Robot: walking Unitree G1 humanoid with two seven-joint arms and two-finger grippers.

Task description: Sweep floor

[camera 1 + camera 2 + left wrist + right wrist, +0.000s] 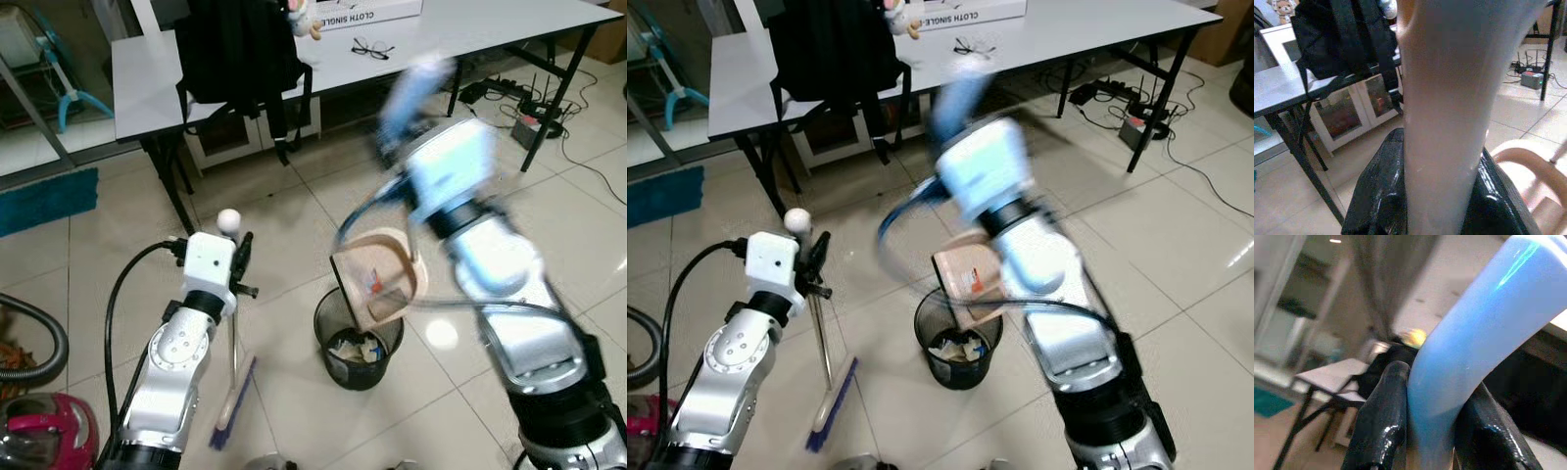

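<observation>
The right gripper (1432, 431) is clamped on the dustpan handle (1484, 328), tipping the beige dustpan (377, 279) over the black bin (358, 338) near centre. It is probably light, stiff plastic, best held by that handle. The left gripper (1440, 205) pinches the broom (233, 377) upright on the left, high on its slim, smooth shaft.

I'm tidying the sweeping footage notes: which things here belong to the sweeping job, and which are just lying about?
In the job:
- broom, gripped by the left tool
- dustpan, tipped over the bin, its blue handle gripped by the right tool
- black mesh bin with scraps inside

Lying about:
- black backpack and glasses on the table
- vacuum cleaner
- power strip and cables
</observation>
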